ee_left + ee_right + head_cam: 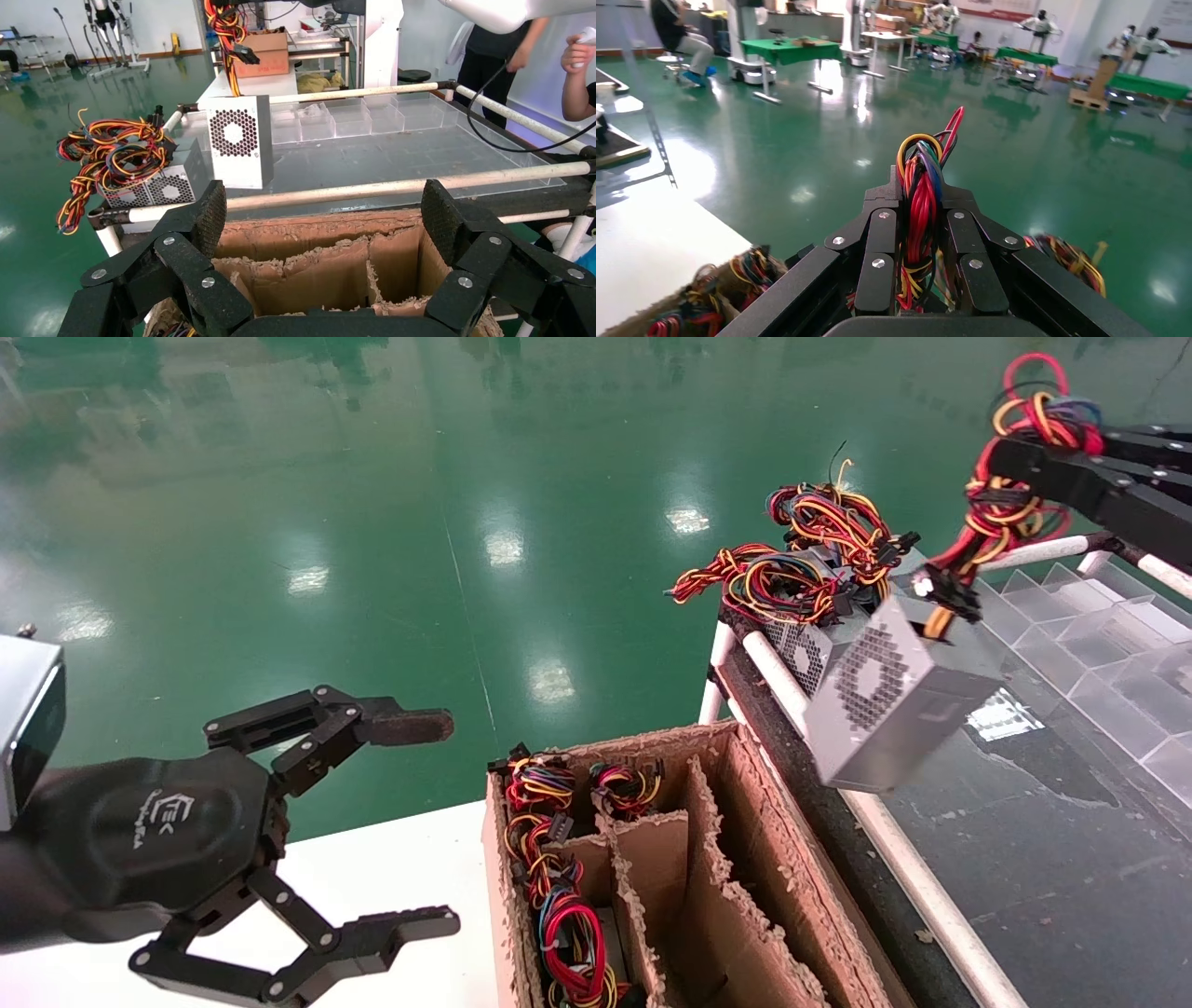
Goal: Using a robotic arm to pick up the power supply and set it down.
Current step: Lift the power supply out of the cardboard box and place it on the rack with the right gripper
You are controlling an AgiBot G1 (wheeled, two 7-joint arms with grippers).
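Right gripper (1043, 444) is pinched on the wire bundle (921, 210); the power supply (894, 705) dangles tilted over the white-railed table (931, 896). Rigid, probably heavy box on a soft tether (may swing, wires could slip). Left gripper (410, 822) is spread, idle beside the cardboard box (745, 859).

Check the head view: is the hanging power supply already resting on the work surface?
No. The power supply dangles tilted in the air by its wire bundle, which the right gripper clamps, above the table.

Glossy green floor (372, 523), rough torn cardboard box (745, 859), perforated grey metal power supply (894, 710), clear plastic trays (1099, 635)
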